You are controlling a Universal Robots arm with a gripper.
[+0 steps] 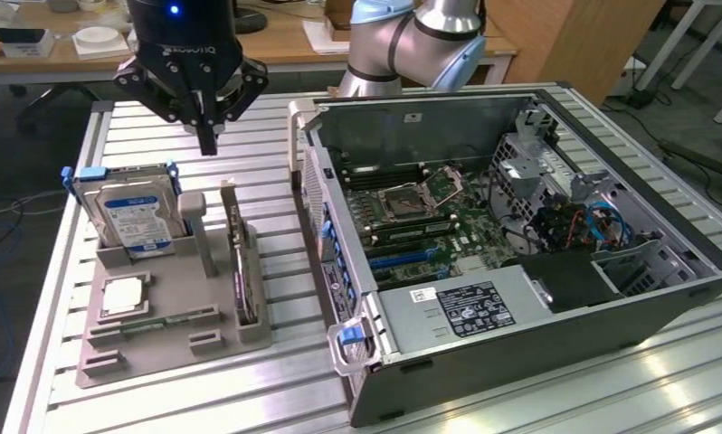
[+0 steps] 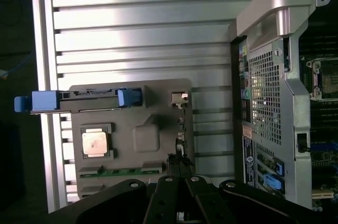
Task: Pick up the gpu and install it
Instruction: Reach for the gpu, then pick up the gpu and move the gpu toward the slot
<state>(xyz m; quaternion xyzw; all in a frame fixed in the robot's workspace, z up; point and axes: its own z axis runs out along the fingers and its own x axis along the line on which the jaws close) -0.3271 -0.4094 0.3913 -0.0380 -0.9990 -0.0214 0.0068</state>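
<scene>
While the gpu [image 1: 238,262] stands on edge in the tray [image 1: 156,348], the tool [image 1: 208,140] hovers above, fully closed, gripping nothing.

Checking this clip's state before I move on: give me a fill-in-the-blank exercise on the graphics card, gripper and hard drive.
1. The graphics card stands on its ____ in the grey tray.
2. The gripper hangs above the tray with its fingers ____.
3. The hard drive stands on the exterior view's ____ of the graphics card.
Missing words: edge; shut; left.
</scene>
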